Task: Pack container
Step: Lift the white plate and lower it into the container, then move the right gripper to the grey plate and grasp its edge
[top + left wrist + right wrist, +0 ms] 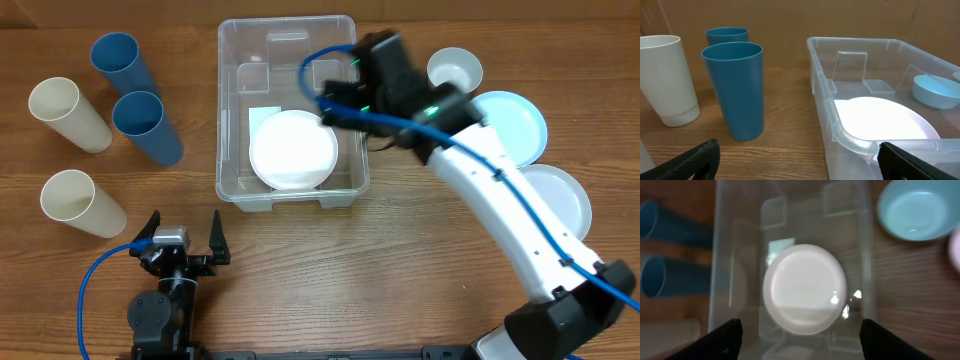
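Cream cups: far cream cup (68,113) and near cream cup (82,203) stand at the table's left edge, apart from each other.
Blue cups: far blue cup (125,65) and near blue cup (146,127) are close together, between the cream cups and the container. The left wrist view shows both upright.
Left gripper (185,230): raised above the near edge of the wooden table (330,270). Its fingers are spread wide and hold nothing. It is clear of every object.
Container (232,110): clear bin at table centre, sitting flat with its open side up. Its left wall is near the blue cups but does not touch them.
White plate (293,150): lies flat on the container floor, towards the near end. It covers part of the white label (263,113).
Right gripper (800,327): hangs over the right part of the container, pointing down at the white plate. Its fingers are wide apart and empty, and the plate shows between them in the right wrist view.
Small bowl (455,70): on the table just right of the container. It looks pale blue in both wrist views.
Light blue plate (515,122): right of the bowl, partly hidden by the right arm.
Second white plate (558,203): nearer than the blue plate, at the right edge. Whether the two overlap cannot be told.
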